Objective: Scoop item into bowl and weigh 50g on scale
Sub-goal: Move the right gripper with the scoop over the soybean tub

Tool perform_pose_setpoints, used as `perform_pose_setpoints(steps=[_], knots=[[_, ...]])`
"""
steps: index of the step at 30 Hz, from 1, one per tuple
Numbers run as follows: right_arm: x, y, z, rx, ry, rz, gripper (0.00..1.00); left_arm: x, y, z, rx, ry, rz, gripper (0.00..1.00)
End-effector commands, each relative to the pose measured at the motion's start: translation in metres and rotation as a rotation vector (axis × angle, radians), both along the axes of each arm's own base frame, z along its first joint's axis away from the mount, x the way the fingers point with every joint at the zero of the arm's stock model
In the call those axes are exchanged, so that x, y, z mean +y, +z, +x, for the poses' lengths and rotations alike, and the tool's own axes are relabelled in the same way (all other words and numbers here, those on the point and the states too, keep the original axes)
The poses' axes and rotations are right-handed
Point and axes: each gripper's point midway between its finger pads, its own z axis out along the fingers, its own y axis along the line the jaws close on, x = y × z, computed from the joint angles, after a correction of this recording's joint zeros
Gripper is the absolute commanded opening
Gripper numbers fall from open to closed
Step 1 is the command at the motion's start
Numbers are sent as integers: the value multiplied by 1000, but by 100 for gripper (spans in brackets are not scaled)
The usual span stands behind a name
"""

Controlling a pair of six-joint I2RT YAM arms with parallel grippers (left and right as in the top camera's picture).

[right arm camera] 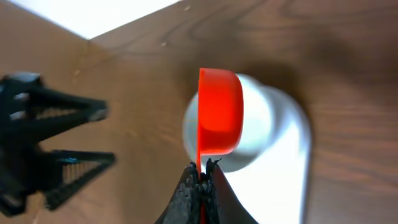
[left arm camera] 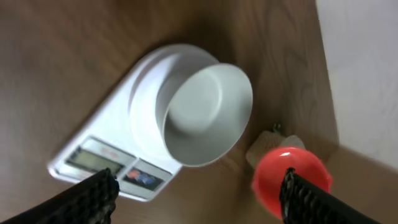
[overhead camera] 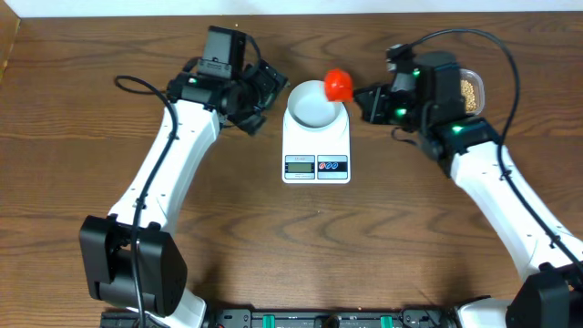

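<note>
Bowl (overhead camera: 314,102) on scale (overhead camera: 316,150), far end; bare tabletop (overhead camera: 383,219) around | left pincer (overhead camera: 264,100) released, left of scale | right pincer (right arm camera: 200,177) clenched on red scoop (right arm camera: 219,112) above scale's far-right corner | beans (overhead camera: 469,91) in tub (overhead camera: 481,84), right of scale

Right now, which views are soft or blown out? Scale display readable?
Overhead: sharp, evenly lit, but the scale display too small to read. Left wrist: everything soft; glare spot on the red scoop, display blurred. Right wrist: scoop edge fairly crisp in the right hand; bowl and left hand behind are defocused, top-left corner blown white.
</note>
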Motion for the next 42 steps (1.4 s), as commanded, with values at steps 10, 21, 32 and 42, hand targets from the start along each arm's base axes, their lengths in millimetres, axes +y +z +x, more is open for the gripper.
perform_pose_setpoints(steps=[10, 21, 32, 42], knots=[[-95, 55, 12, -92, -65, -178, 1, -27, 42, 16, -475, -563, 121, 85], [-154, 48, 5, -22, -154, -245, 1, -41, 27, 11, -474, -642, 165, 85], [-183, 34, -8, 11, -124, -333, 1, -50, -6, 22, -427, -644, 190, 85], [-206, 30, -13, 26, -154, -356, 1, -55, -36, 32, -363, -604, 161, 85]])
